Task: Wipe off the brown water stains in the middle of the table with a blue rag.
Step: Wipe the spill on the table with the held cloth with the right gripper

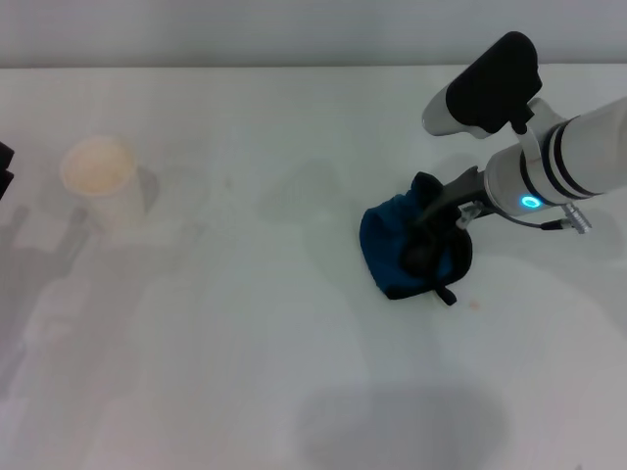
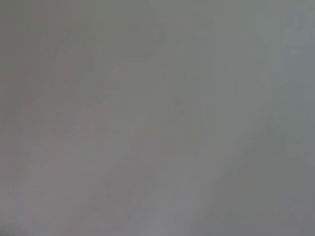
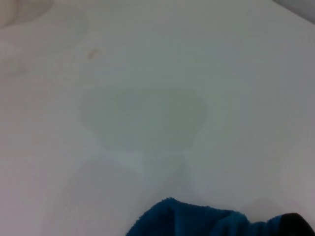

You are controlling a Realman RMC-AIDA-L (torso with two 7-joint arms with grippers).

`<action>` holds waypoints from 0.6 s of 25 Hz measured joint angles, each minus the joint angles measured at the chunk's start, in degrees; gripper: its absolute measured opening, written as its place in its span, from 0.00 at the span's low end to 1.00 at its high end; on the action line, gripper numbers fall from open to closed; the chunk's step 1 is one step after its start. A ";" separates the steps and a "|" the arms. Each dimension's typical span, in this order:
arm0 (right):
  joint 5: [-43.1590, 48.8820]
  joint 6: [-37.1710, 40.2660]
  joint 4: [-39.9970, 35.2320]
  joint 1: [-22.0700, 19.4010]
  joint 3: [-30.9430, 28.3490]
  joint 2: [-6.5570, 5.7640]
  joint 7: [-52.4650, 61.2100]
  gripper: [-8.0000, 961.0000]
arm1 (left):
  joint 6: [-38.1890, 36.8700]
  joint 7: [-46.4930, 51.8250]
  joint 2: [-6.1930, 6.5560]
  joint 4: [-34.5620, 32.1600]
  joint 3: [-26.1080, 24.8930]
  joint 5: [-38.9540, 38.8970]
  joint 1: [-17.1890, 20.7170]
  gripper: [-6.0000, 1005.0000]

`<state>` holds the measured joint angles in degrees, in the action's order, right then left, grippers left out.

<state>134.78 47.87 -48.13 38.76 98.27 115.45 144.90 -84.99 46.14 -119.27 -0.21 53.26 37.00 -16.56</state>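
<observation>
Reaching in from the right edge, the right arm slants down toward mid-bench, white forearm raised, dark wrist low. Right hand is buried in the bunched blue rag, fingers closed on it. Rag rests on the white bench, right of centre. One small brown speck shows beyond the rag. Paper cup stands far left. Left hand out of sight.

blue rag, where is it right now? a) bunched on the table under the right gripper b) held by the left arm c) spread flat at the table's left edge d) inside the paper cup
a: the blue rag sits bunched on the table with the right gripper pressed into it, far from the paper cup.
</observation>
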 joint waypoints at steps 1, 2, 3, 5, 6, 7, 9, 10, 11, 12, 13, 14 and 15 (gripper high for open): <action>0.01 0.34 -0.09 -0.04 0.00 -0.01 -0.01 0.30 | 0.00 0.00 0.00 -0.01 0.00 0.00 -0.07 0.89; 0.02 0.54 -0.13 -0.06 0.00 -0.02 -0.03 0.31 | 0.00 0.00 0.01 -0.02 0.00 0.00 -0.16 0.89; 0.02 0.69 -0.14 -0.07 0.00 -0.02 -0.04 0.33 | 0.00 0.00 0.03 -0.03 0.00 0.00 -0.19 0.89; 0.05 0.71 0.01 -0.05 0.00 -0.01 -0.05 0.37 | 0.00 0.00 0.07 -0.05 0.00 0.00 -0.32 0.89; 0.07 0.71 0.13 -0.01 0.00 0.01 -0.05 0.39 | 0.00 0.00 0.07 -0.07 0.00 0.00 -0.38 0.89; 0.09 0.68 0.21 0.01 0.01 0.04 -0.05 0.42 | 0.00 0.00 0.07 -0.09 0.00 0.00 -0.44 0.89; 0.17 0.16 0.29 0.02 0.07 0.15 -0.07 0.46 | 0.00 0.00 0.12 -0.14 0.00 0.00 -0.52 0.89; 0.19 -0.19 0.35 0.02 0.12 0.20 -0.08 0.48 | 0.00 0.00 0.15 -0.16 0.00 0.00 -0.55 0.89; 0.20 -0.60 0.44 0.04 0.18 0.23 -0.09 0.51 | 0.00 0.00 0.17 -0.16 0.01 0.00 -0.55 0.89; 0.22 -1.14 0.56 0.10 0.22 0.25 -0.09 0.53 | 0.00 0.00 0.18 -0.17 0.00 0.00 -0.56 0.89; 0.26 -1.58 0.68 0.15 0.27 0.27 -0.10 0.55 | 0.00 0.00 0.18 -0.16 0.01 0.00 -0.56 0.89; 0.35 -2.16 0.81 0.19 0.31 0.28 -0.12 0.57 | 0.00 0.00 0.18 -0.16 0.01 0.00 -0.56 0.89; 0.46 -2.65 0.91 0.24 0.34 0.29 -0.13 0.56 | 0.00 0.00 0.18 -0.16 0.00 0.00 -0.57 0.89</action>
<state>135.24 45.22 -47.21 39.00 98.61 115.74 144.77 -84.99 46.14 -119.09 -0.37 53.26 36.99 -17.13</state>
